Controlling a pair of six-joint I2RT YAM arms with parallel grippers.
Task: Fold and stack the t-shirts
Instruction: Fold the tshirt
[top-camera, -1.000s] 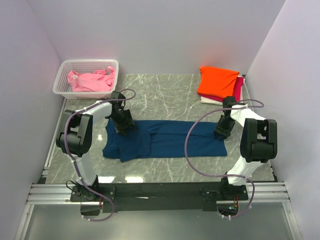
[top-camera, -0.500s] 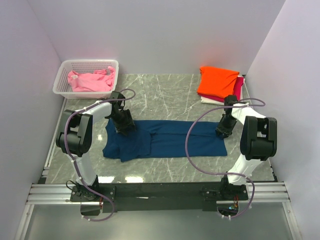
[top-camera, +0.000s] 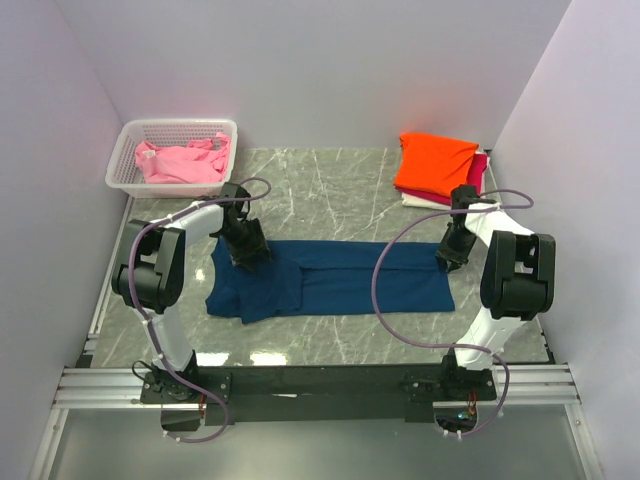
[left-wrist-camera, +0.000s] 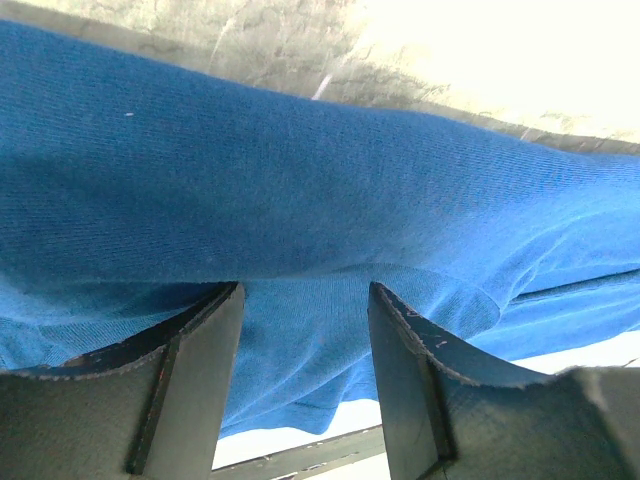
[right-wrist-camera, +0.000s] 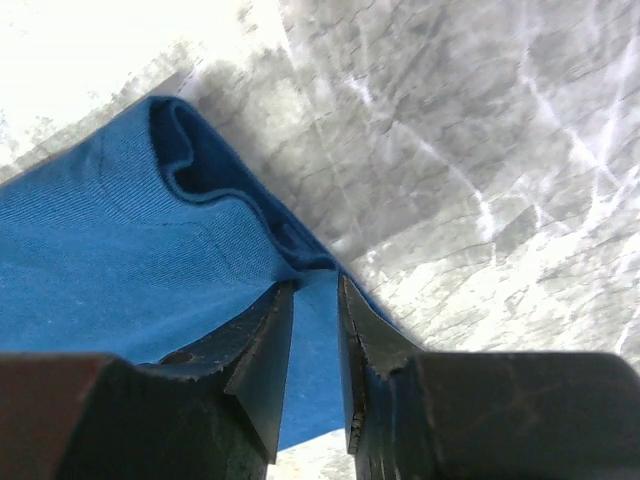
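The dark navy t-shirt (top-camera: 330, 280) lies spread flat across the middle of the table, folded into a long band. My left gripper (top-camera: 247, 250) stands on its upper left corner. In the left wrist view (left-wrist-camera: 305, 300) its jaws are apart, with blue cloth (left-wrist-camera: 300, 180) between and beyond them. My right gripper (top-camera: 451, 256) is at the shirt's upper right corner. In the right wrist view (right-wrist-camera: 315, 290) its jaws are nearly closed on the shirt's rolled edge (right-wrist-camera: 200, 170). An orange t-shirt (top-camera: 435, 160) tops a stack over a magenta one (top-camera: 481, 175) and a white one (top-camera: 420, 200).
A white lattice basket (top-camera: 122, 178) at the back left holds a crumpled pink t-shirt (top-camera: 180, 160). Walls close in on the left, the back and the right. Bare marble table (top-camera: 330, 190) shows behind the navy shirt, and more lies in front of it.
My right gripper has shifted a little to the right and back. The left arm has not moved.
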